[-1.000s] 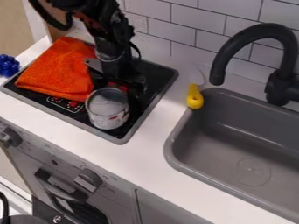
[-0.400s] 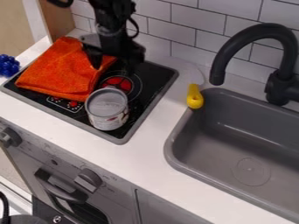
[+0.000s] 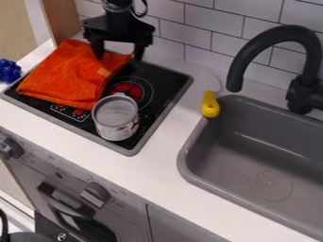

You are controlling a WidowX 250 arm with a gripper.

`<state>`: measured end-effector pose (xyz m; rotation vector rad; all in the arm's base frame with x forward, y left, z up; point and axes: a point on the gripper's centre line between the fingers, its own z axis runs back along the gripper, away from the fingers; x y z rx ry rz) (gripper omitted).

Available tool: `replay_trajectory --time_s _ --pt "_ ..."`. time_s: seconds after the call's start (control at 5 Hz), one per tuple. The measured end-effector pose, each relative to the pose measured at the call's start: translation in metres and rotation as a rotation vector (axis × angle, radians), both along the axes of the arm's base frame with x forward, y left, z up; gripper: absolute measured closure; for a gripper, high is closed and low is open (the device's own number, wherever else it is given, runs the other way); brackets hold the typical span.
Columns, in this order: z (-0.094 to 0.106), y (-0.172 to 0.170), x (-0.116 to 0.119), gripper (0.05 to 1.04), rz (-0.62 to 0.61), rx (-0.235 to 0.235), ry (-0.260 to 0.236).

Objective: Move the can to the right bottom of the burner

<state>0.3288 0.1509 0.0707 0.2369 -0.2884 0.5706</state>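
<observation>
from left to right: a bumpy blue plastic object (image 3: 9,71); a folded orange cloth (image 3: 66,73) on the black stovetop (image 3: 159,85); an upright silvery metal can (image 3: 116,118) near the stovetop's front edge, below the round red-centred burner (image 3: 131,89); above, a black two-finger gripper (image 3: 118,57), spread wide, holding nothing; a yellow handle (image 3: 210,105); a grey sink (image 3: 217,176).

One can (image 3: 115,119), one cloth (image 3: 66,78), two knobs (image 3: 96,194)
</observation>
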Motion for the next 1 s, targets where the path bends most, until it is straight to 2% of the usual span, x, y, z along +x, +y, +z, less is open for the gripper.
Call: replay_trajectory --time_s 0.2,0.4,0.6,0.8,1.0 --pt "0.005 0.018 -0.015 0.084 0.061 -0.082 0.043" --pt "0.004 0.018 -0.019 0.084 -0.081 -0.120 0.061" --pt "0.019 0.006 -0.014 0.084 -0.335 -0.119 0.016" --pt "0.032 0.001 -0.009 0.084 -0.417 -0.142 0.017" --pt "0.034 -0.014 -0.006 0.084 -0.396 -0.129 0.073"
